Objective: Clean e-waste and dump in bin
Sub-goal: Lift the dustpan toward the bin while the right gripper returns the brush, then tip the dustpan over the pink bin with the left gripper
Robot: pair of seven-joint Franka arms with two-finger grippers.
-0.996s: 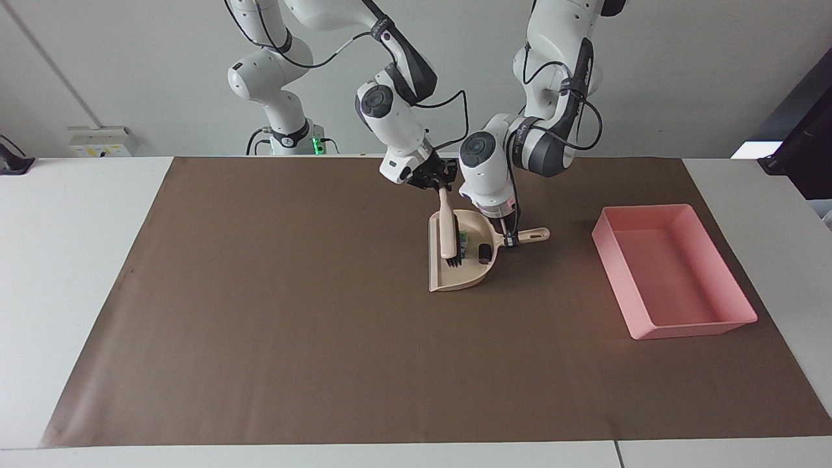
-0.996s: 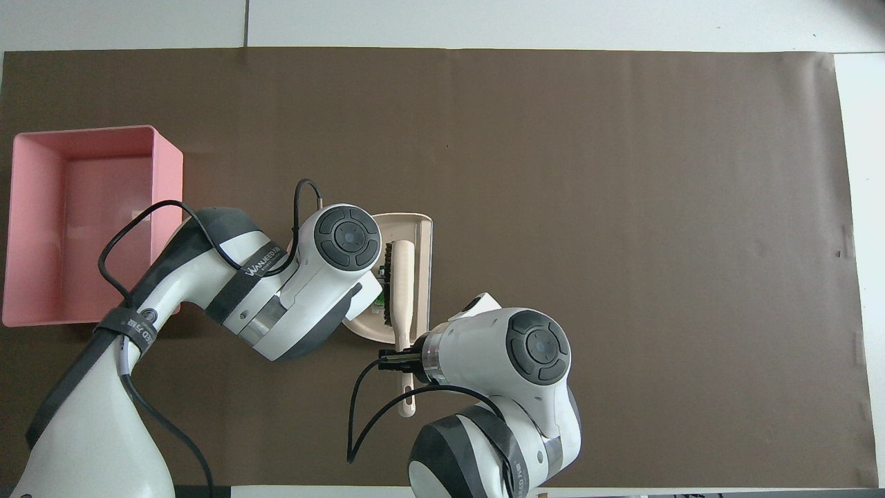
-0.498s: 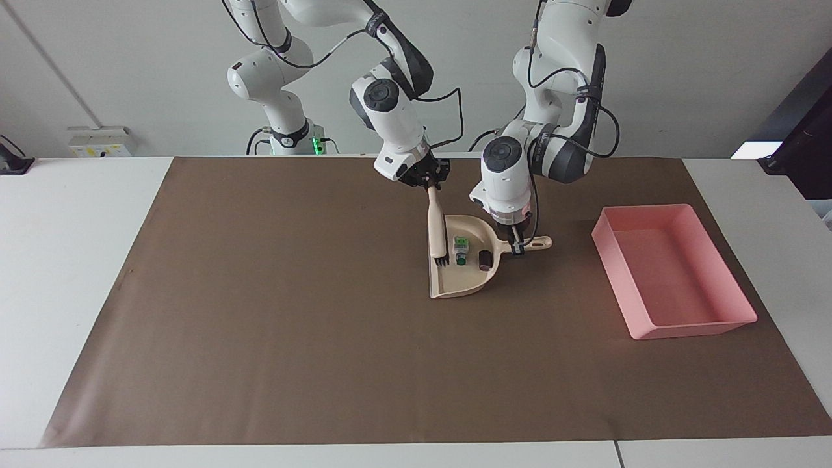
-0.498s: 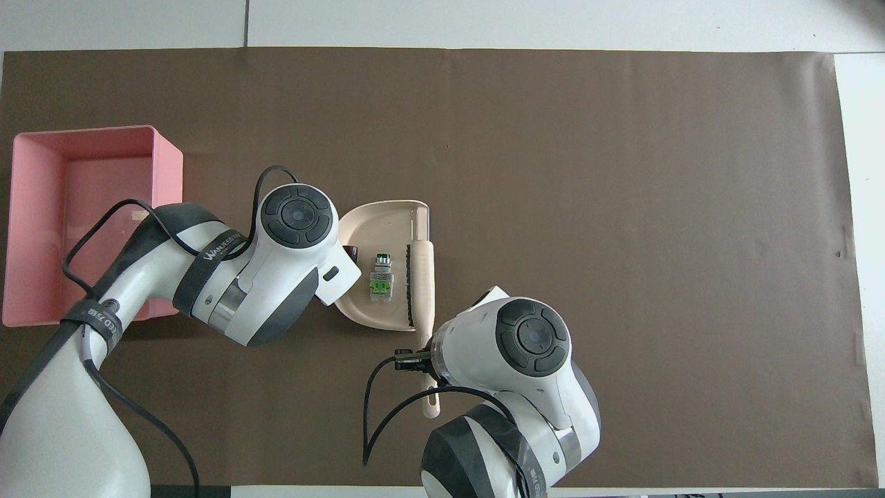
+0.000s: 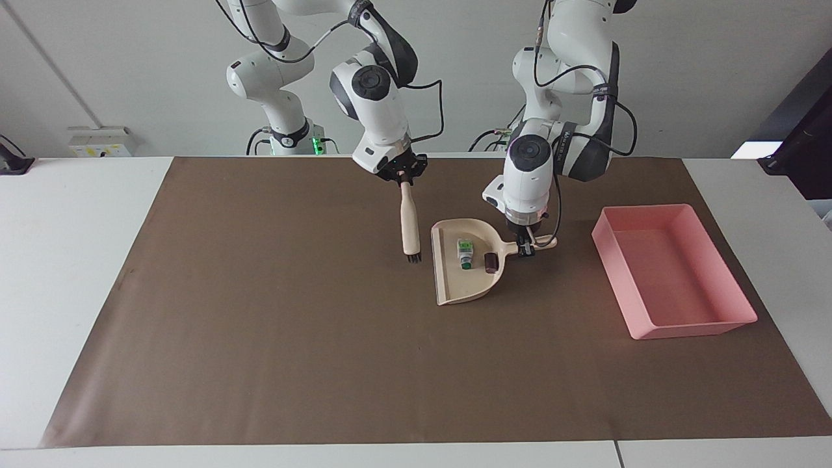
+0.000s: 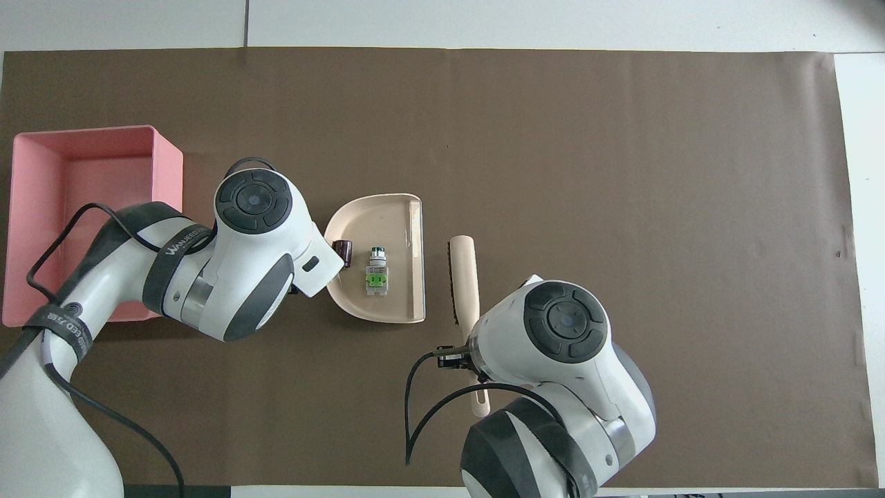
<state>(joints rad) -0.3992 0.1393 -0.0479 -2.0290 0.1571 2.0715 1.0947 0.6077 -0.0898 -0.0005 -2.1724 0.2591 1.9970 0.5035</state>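
The e-waste lies in the beige dustpan (image 5: 455, 286): a white and green bit (image 5: 464, 252) and a dark bit (image 5: 489, 261), also in the overhead view (image 6: 375, 273). My left gripper (image 5: 525, 246) is shut on the dustpan's handle. My right gripper (image 5: 403, 179) is shut on the handle of a beige brush (image 5: 409, 224). The brush hangs bristles down over the mat, beside the dustpan's open edge and apart from it. The pink bin (image 5: 669, 273) sits toward the left arm's end of the table. In the overhead view the left arm covers most of its gripper.
A brown mat (image 5: 260, 325) covers most of the white table. The bin's inside shows nothing in it. No loose bits show on the mat around the dustpan (image 6: 387, 221).
My right gripper has drawn the brush out of the dustpan, toward the right arm's end. The bits in the dustpan have come into sight. The dustpan has shifted slightly toward the bin.
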